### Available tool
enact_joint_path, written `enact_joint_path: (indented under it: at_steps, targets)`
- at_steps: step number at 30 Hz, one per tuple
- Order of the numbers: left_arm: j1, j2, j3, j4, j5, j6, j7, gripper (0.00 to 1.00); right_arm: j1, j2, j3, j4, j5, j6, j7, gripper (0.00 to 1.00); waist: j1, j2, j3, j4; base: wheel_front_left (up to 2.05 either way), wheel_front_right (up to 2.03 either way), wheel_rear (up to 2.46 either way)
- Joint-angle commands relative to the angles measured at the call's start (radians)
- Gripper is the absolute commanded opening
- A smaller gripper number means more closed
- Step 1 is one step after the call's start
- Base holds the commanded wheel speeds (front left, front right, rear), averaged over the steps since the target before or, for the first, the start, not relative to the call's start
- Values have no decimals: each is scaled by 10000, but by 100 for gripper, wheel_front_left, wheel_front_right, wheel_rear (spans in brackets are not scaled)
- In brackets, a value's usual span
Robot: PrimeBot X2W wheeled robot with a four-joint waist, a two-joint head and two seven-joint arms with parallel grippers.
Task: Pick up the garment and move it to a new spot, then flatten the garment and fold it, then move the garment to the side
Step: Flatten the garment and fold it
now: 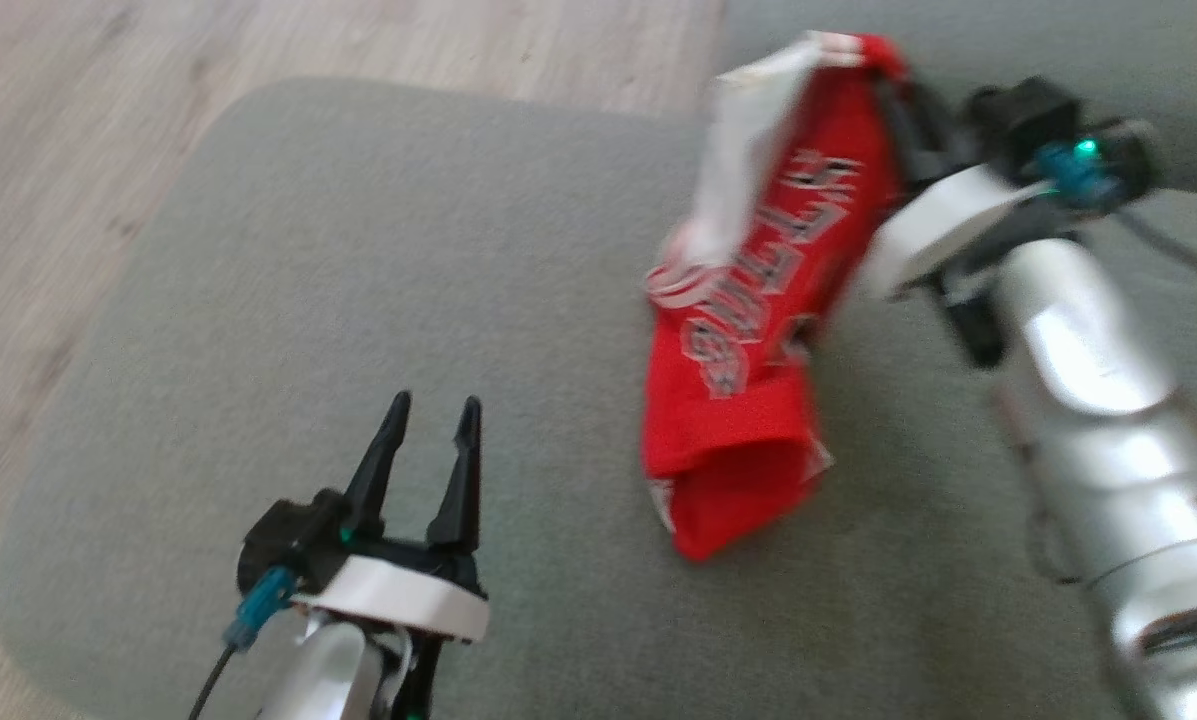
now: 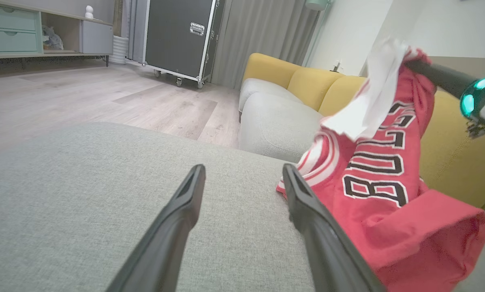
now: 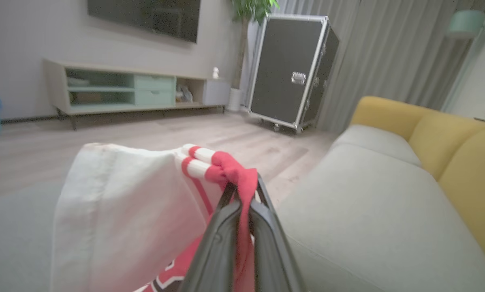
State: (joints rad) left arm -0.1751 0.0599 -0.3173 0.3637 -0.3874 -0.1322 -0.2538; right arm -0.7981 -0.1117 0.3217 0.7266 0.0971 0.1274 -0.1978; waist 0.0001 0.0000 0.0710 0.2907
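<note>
On the head view, the red Bulls jersey [image 1: 758, 330] is seen hanging from the right tool [image 1: 883, 75], which is clenched on a pinch of its upper edge, while its lower end appears to rest on the grey seat cushion [image 1: 358, 250]. The left tool [image 1: 434, 410] is seen released, apart from the cloth. From the left wrist view, the jersey [image 2: 380, 182] is shown bunched just beside that tool [image 2: 243, 170]. From the right wrist view, a thin fold is seen gripped by the right tool [image 3: 244, 188], so a slow lift is advised, with the hem raised clear before it is carried.
</note>
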Motion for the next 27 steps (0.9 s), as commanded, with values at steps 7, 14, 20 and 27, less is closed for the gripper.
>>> enact_joint_path:
  at_steps: [7,14,20,27]
  targets:
    - [-858,-21,-129,-283,-232,15,-80,100,-1490,-1401,-1611,2921,-1327,33,342,47,-1,0,877,954,0,0,0]
    - [-925,-49,58,-231,-199,15,-80,100,-1754,-1088,-2473,4383,-2161,33,339,100,-1,0,840,569,0,0,0]
    - [-887,-24,243,-254,-105,15,-80,100,-1931,-342,-2284,4964,-2089,33,327,100,-1,0,508,-276,0,0,0]
    - [-650,22,529,-336,18,15,-80,100,-2213,-31,-1448,5244,-1324,33,313,100,-1,0,-156,-1480,0,0,0]
